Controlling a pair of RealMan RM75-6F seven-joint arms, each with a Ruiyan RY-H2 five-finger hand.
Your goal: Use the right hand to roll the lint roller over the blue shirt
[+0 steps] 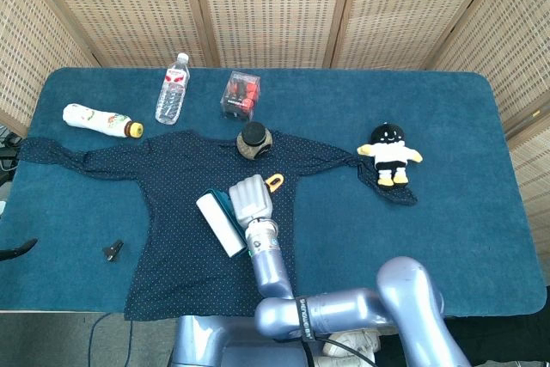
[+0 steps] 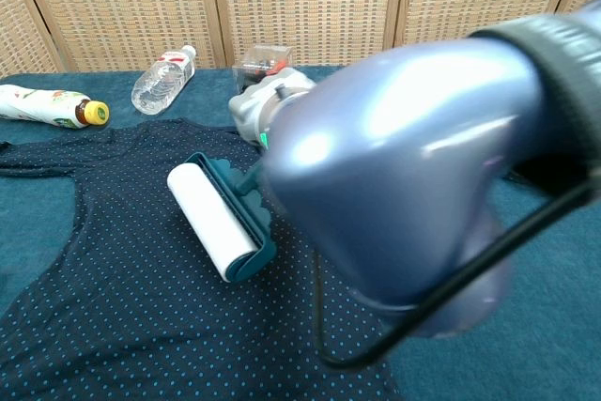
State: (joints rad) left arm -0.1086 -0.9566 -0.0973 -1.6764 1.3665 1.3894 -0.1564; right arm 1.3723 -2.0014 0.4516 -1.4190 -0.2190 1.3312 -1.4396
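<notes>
A dark blue dotted shirt [image 1: 180,212] [image 2: 122,307] lies spread flat on the blue table, sleeves out to both sides. On its middle rests the lint roller [image 1: 221,223] [image 2: 214,221], a white roll in a teal frame. My right hand [image 1: 250,198] [image 2: 258,105] grips the roller's handle from the right, fingers curled around it, with an orange loop [image 1: 274,182] sticking out beside the hand. The right arm fills about a third of the chest view. My left hand shows in neither view.
Behind the shirt stand a clear water bottle [image 1: 173,88] [image 2: 162,79], a lying drink bottle [image 1: 99,119] [image 2: 47,106], a red-filled clear box [image 1: 241,94] and a round dark object [image 1: 254,140]. A plush toy [image 1: 390,154] lies at the right. A small black clip [image 1: 112,251] sits left.
</notes>
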